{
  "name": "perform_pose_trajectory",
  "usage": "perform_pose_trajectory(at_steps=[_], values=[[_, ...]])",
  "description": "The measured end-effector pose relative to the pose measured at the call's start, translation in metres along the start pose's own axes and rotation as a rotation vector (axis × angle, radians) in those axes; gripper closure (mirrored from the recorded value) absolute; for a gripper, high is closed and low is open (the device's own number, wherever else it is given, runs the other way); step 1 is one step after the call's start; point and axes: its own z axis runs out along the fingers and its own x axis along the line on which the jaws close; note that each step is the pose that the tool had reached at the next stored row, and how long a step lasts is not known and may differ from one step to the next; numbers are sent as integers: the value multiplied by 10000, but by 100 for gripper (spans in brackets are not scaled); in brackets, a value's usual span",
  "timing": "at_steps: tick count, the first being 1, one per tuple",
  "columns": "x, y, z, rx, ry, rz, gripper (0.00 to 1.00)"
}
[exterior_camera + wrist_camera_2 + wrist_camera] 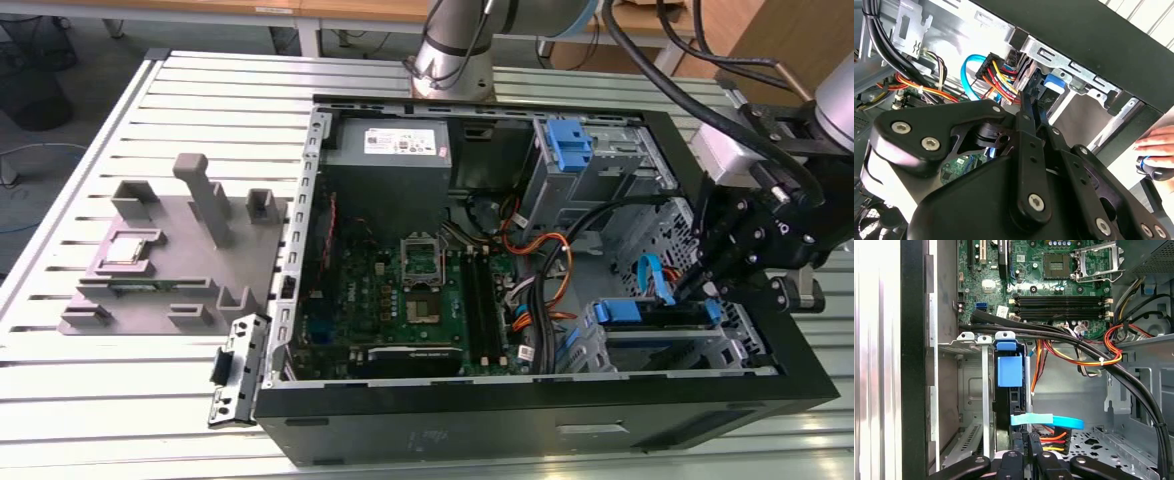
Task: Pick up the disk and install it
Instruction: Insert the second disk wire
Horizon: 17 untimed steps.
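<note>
The disk (pixel 650 314) sits in the drive bay at the near corner of the open computer case, on the exterior view's right, its bright blue carrier showing at the top. In the first wrist view the disk (pixel 1010 371) stands edge-on in the metal cage, with the blue tab toward the motherboard. My gripper (pixel 698 292) hangs just over the bay's outer end. Its two black fingers (pixel 1027 107) run close together, slightly open, with nothing visibly clamped between them. Their tips reach the blue carrier (pixel 1051 86) beside the cable plugs.
A light-blue data cable (pixel 1046 421) and red, orange and yellow power wires (pixel 1054 437) lie right by the fingers. Thick black cables (pixel 1064 337) cross the case. Another blue bracket (pixel 570 145) sits in the upper bay. A grey fixture (pixel 160 265) stands at the exterior view's left. A person's hand (pixel 1156 142) rests outside the case.
</note>
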Motion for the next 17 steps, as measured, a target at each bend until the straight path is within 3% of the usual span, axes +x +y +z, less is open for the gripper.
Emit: perform_pose_trajectory(at_steps=[1,5,10,17], values=[[0,0,0,-5,1,1,84],[-1,-7,1,-277,13,7,84],[0,-8,2,-306,14,8,84],[-4,-107,6,-389,17,9,84]])
